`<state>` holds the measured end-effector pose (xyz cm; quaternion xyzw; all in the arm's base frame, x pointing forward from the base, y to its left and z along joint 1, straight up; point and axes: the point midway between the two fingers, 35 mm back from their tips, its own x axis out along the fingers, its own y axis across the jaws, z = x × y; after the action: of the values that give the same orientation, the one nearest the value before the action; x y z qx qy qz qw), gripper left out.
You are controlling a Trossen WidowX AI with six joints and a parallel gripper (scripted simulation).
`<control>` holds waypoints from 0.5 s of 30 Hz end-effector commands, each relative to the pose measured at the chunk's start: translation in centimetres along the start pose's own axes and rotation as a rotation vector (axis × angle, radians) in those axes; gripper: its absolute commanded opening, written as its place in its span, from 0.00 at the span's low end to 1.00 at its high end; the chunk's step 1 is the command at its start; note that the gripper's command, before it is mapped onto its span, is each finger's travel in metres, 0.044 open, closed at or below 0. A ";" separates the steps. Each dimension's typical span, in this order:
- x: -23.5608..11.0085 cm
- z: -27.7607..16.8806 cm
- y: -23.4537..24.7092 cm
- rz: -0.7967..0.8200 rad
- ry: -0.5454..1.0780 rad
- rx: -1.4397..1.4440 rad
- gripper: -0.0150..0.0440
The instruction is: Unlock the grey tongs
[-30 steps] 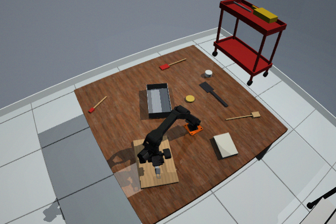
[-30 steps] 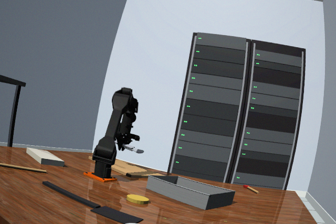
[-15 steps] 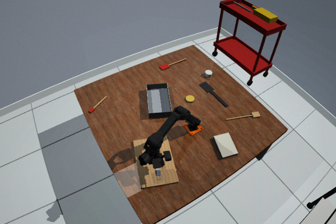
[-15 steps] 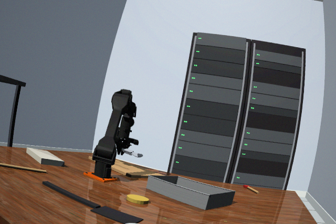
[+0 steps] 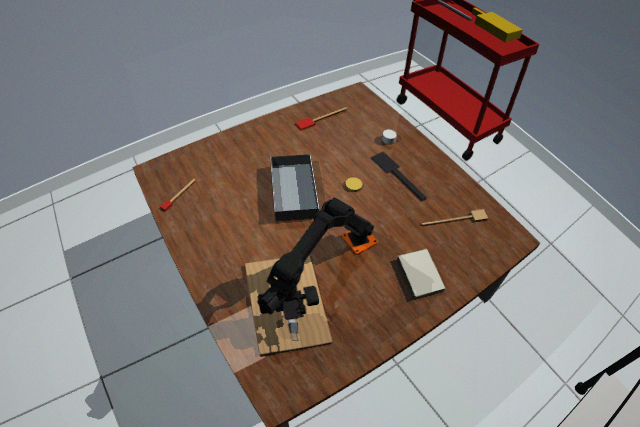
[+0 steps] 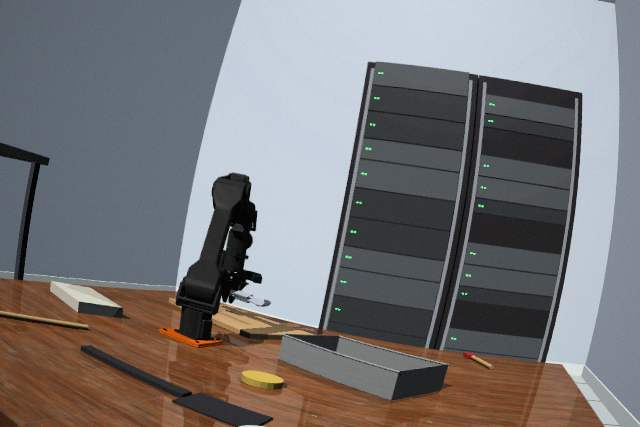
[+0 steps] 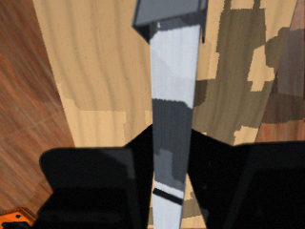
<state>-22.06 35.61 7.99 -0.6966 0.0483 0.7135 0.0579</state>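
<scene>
The grey tongs (image 5: 293, 328) (image 6: 251, 298) (image 7: 173, 72) are held in my gripper (image 5: 294, 312) (image 6: 230, 296) (image 7: 165, 128), which is shut on them, a black finger on either side. In the wrist view they are one narrow bar running up to a wider dark grey end; no spread between arms shows. In the exterior view they lie nearly level, the far end slightly lower. They hang above the wooden board (image 5: 317, 324) (image 6: 227, 319) (image 7: 91, 72), with a gap under them. The roasting tin (image 5: 295, 214) (image 6: 341, 362) stands apart from them, with nothing across it.
The cream block (image 5: 421, 272) (image 6: 85, 297) lies across the orange arm base (image 5: 360, 242) (image 6: 191, 338) from the board. A yellow disc (image 5: 353, 184) (image 6: 262, 379) and black spatula (image 5: 405, 182) (image 6: 222, 409) lie beyond the base. The board lies near a table edge.
</scene>
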 end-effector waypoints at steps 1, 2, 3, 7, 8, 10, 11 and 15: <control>0.0 0.0 0.0 0.000 0.000 0.000 0.04; 0.0 0.0 0.0 0.000 0.000 0.000 0.09; 0.0 0.0 0.0 0.000 0.000 0.000 0.13; 0.0 0.0 0.0 0.000 0.000 0.000 0.31; 0.0 0.0 0.0 0.000 0.000 0.000 0.36; 0.0 0.0 0.0 0.000 0.000 0.000 0.44; 0.0 0.0 0.0 0.000 0.000 0.000 0.49; 0.0 0.0 0.0 0.000 0.000 0.000 0.67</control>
<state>-22.06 35.60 7.96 -0.6966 0.0485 0.7135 0.0579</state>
